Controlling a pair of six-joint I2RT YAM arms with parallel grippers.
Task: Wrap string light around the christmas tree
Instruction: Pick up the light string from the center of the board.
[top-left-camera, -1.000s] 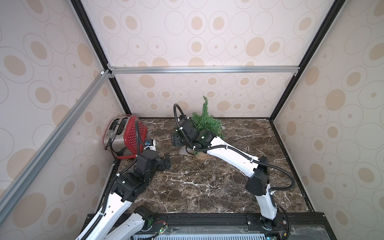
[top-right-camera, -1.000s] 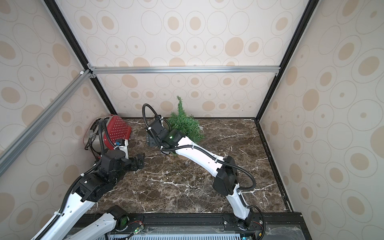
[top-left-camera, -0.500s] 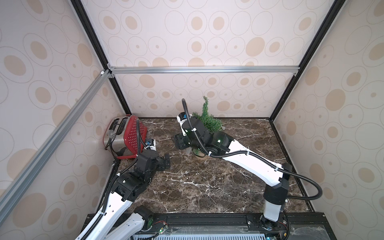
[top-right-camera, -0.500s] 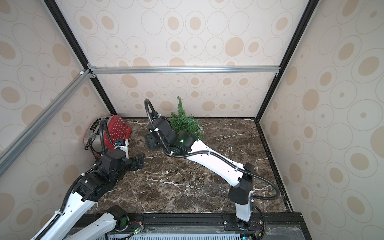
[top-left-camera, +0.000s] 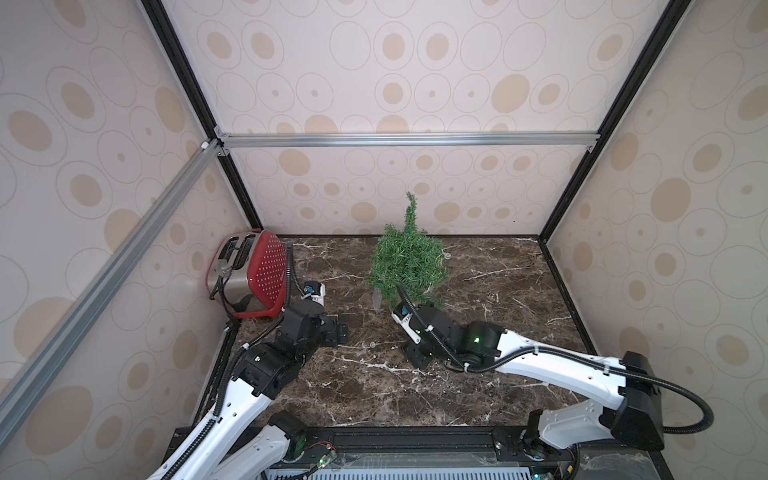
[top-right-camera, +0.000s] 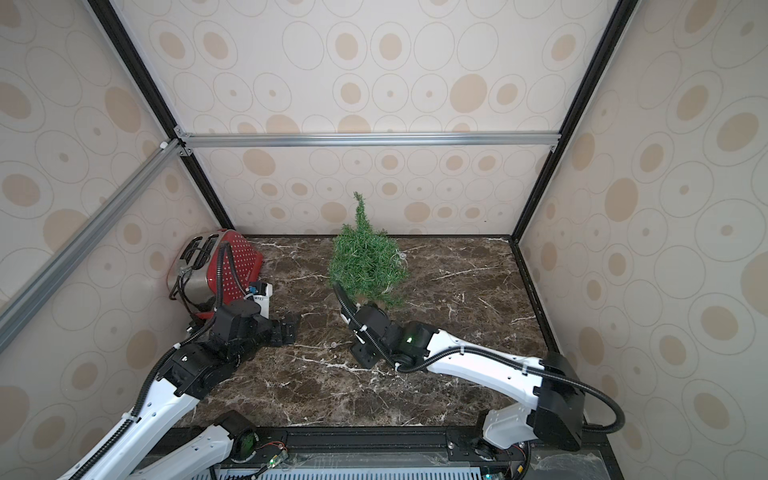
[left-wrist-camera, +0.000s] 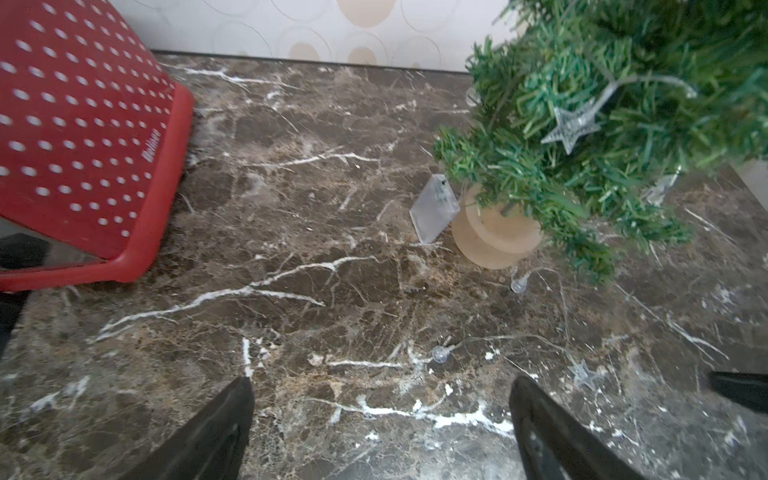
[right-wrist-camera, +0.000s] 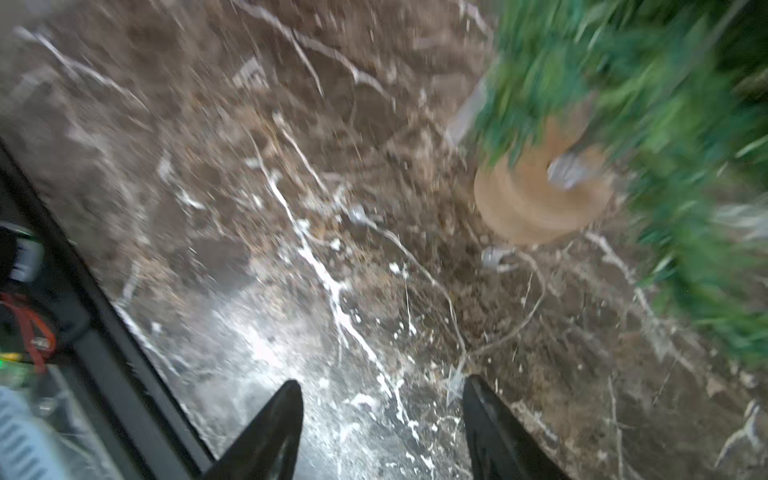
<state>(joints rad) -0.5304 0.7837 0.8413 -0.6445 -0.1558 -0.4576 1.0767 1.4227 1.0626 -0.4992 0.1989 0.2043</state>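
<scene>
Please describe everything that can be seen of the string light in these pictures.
The string light is a hair-thin pale wire carrying small clear plastic-looking bulbs, stars and balls. One star hangs among the branches of the christmas tree; another shows under its lower branches. The rest lies slack on the marble table: two balls and a star, joined by loose curves of wire. Its clear rectangular battery box stands tilted on an edge and seems to lean on the tree's tan base. No bulb looks lit.
</scene>
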